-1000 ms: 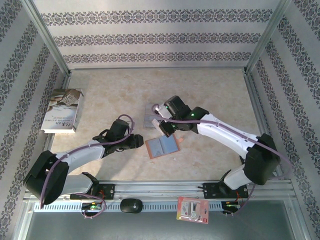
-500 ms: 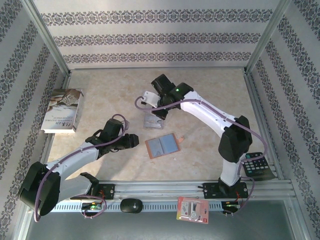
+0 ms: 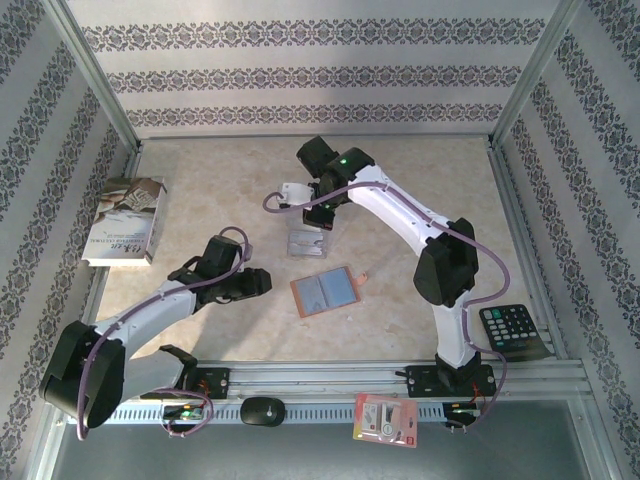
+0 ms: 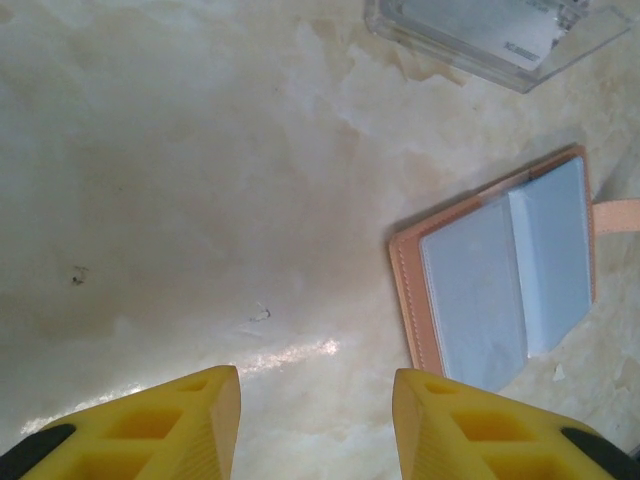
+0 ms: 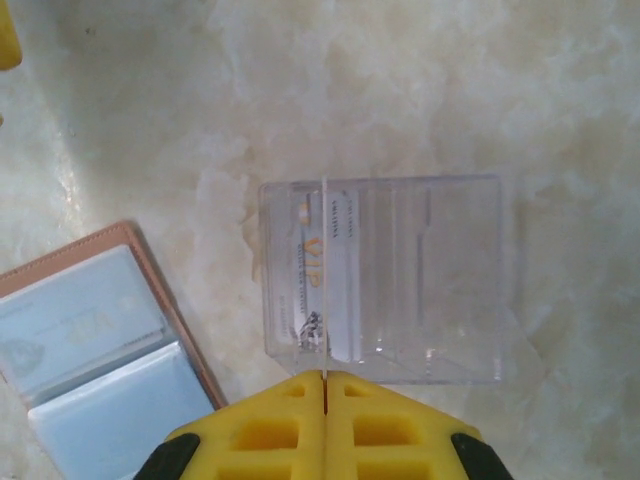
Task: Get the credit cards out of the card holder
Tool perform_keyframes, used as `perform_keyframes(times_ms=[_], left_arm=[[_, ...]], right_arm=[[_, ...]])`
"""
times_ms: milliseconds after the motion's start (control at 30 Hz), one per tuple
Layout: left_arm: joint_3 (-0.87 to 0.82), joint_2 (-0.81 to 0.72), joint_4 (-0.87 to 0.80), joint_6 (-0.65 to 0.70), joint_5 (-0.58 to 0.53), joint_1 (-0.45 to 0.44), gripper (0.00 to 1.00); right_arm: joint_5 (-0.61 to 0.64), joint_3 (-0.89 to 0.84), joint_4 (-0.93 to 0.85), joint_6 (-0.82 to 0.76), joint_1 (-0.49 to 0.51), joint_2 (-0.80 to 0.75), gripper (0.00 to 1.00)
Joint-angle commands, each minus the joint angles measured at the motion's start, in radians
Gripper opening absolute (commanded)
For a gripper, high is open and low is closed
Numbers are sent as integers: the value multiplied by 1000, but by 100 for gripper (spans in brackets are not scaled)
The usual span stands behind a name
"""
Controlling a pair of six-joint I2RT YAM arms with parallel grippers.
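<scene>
So, the card holder (image 3: 325,291) lies open mid-table, with bare tabletop (image 3: 200,190) around its edges. Just far of it, the right gripper (image 5: 325,385) clamps a credit card (image 5: 325,250) edge-on above the clear sleeve (image 5: 440,290). The left gripper (image 4: 315,425) gapes empty, left of the holder.

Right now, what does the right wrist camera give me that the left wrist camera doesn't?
Right wrist: the right gripper shut on a credit card seen edge-on, held over the whole clear sleeve, which has a card marked VIP inside.
Left wrist: the left gripper open, nothing between its fingers, over bare table, plus the strap tab of the card holder.
Shared: the card holder lying open and the clear sleeve.
</scene>
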Motion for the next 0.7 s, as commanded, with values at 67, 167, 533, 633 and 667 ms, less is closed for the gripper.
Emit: perform_keyframes(times_ms=[67, 167, 533, 633, 667], left_arm=[[33, 51, 8, 19, 27, 20, 44], [30, 81, 37, 12, 38, 25, 44], [36, 120, 57, 16, 47, 34, 44], [32, 122, 61, 15, 50, 36, 44], [31, 124, 63, 16, 51, 35, 44]], right_arm=[[-45, -22, -13, -53, -12, 40, 0], [-44, -14, -7, -57, -17, 67, 0], [-30, -17, 15, -59, -34, 122, 0], [-28, -20, 27, -55, -36, 132, 0], [-32, -20, 30, -55, -37, 134, 0]])
